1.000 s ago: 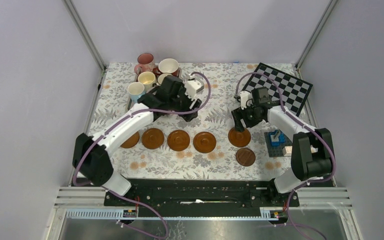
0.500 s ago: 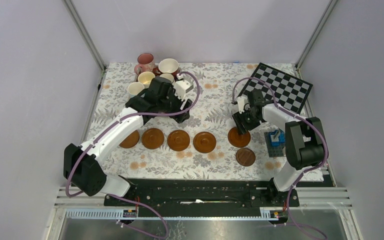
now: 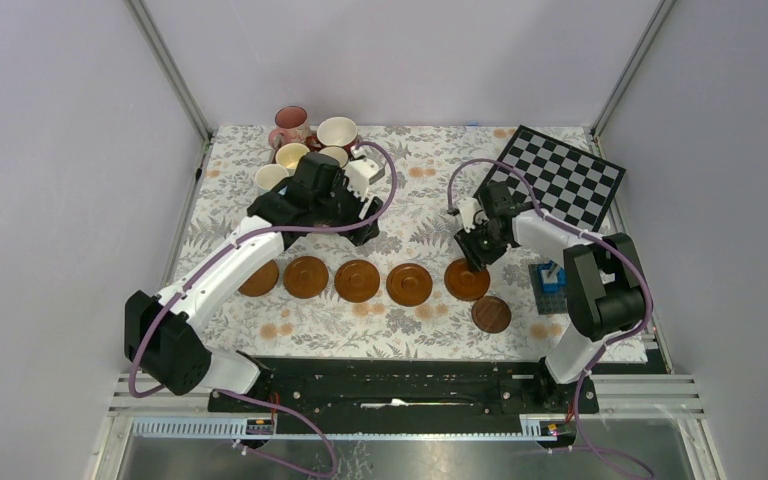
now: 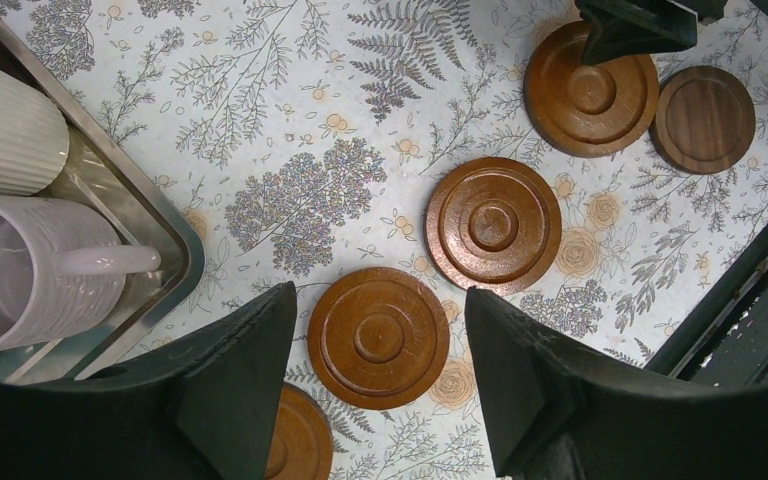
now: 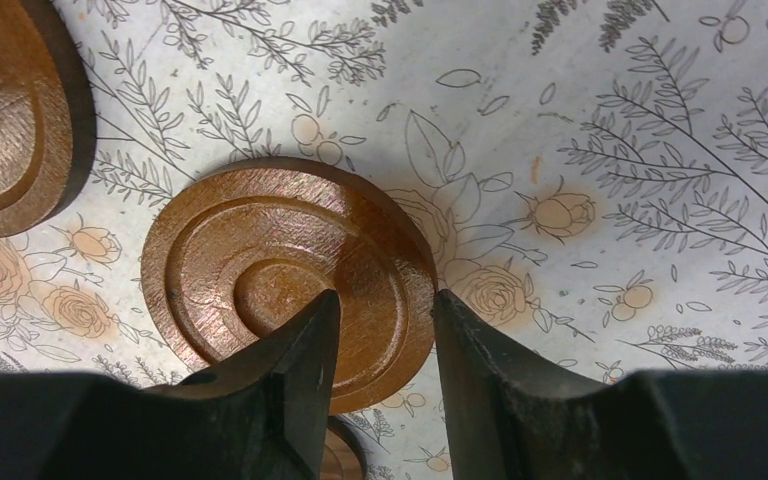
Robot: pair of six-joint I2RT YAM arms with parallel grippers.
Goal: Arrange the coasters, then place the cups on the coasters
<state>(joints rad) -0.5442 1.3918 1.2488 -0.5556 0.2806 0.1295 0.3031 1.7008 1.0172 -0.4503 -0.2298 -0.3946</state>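
My left end effector point(image 4: 380, 295) hangs apart and empty over the coasters point(image 4: 493, 225). My right end effector point(image 5: 385, 297) straddles the rim of the three-o'clock coaster point(image 5: 260, 260); clamped or not, I cannot tell.

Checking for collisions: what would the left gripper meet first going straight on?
Probably the coaster centred between the left gripper's open jaws in its wrist view; nothing shows in between, though its height above is unclear.

Pale lilac walls point(image 3: 60, 150), aluminium corner posts point(image 3: 170, 70), floral tablecloth point(image 3: 425, 160)
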